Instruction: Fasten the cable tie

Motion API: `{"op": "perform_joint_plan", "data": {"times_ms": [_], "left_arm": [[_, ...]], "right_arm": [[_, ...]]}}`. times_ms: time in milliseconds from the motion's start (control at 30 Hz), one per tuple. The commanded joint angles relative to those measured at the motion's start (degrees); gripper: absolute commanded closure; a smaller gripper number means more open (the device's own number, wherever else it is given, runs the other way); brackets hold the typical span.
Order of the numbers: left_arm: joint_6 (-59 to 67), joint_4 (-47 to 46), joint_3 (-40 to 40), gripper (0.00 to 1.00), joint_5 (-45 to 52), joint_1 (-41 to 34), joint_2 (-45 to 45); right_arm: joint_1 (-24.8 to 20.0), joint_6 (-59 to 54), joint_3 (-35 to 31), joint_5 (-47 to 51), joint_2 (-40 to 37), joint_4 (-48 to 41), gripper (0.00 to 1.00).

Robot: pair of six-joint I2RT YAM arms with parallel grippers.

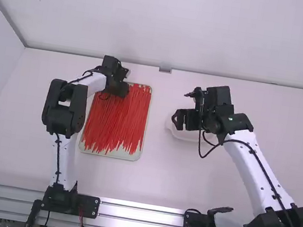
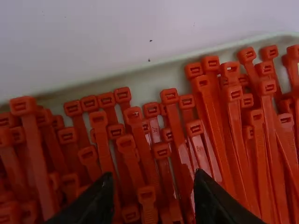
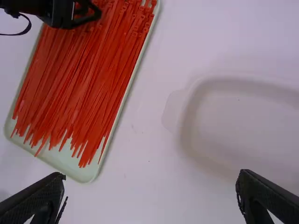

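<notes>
"On the bench [image 1: 240, 92], left of centre in the high view: is that where your cable ties are?"

"Yes. The cable ties [image 1: 118, 117] lie as a red sheaf in a pale tray [image 1: 133, 156], a little left of the frame's middle. Their long axis runs up and down the picture with a slight lean. The square heads sit along the tray's upper edge. The thin tails point toward its lower edge and fan out somewhat there."

"And your left claw?"

"My left claw [image 1: 111, 91] hangs over the sheaf's upper left corner, above the heads. It is released. In the left wrist view my two fingers [image 2: 100, 200] stand apart with several ties lying between them. I cannot tell whether the tips touch the ties."

"What about the other one?"

"My right claw [image 1: 187, 120] is right of centre, over a white dish [image 1: 170, 125] that stands well apart from the tray, with bare bench between the two. It is released too, spread wide above the dish. From that wrist I see the sheaf lying slantwise in its tray, with my left claw at the head end."
</notes>
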Motion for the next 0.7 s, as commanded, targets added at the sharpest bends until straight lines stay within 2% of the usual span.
{"op": "perform_joint_plan", "data": {"times_ms": [0, 33, 67, 167, 300, 433, 667], "left_arm": [[-0.2, 0.0, 0.7, 0.58, 0.4, -0.4, 0.5], [-0.2, 0.0, 0.7, 0.61, 0.4, -0.4, 0.5], [-0.2, -0.1, 0.7, 0.68, 0.4, -0.4, 0.5], [-0.1, -0.5, 0.7, 0.76, 0.4, -0.4, 0.5], [-0.2, -0.7, 0.7, 0.77, 0.4, -0.4, 0.5], [-0.2, -0.9, 0.7, 0.83, 0.4, -0.4, 0.5], [-0.2, -1.4, 0.7, 0.83, -2.3, -0.4, 0.5]], "right_arm": [[-0.2, 0.1, -0.3, -0.4, -0.9, 0.1, 0.02], [-0.2, 0.1, -0.3, -0.3, -0.9, 0.1, 0.02], [-0.2, 0.1, -0.3, -0.3, -0.9, 0.1, 0.02], [-0.2, 0.1, -0.3, -0.3, -0.9, 0.1, 0.02], [-0.1, 0.1, -0.3, -0.3, -0.9, 0.1, 0.02], [-0.1, 0.1, -0.3, -0.3, -0.9, 0.1, 0.02], [-0.2, 0.0, -0.3, -0.3, -0.9, 0.1, 0.02]]}}
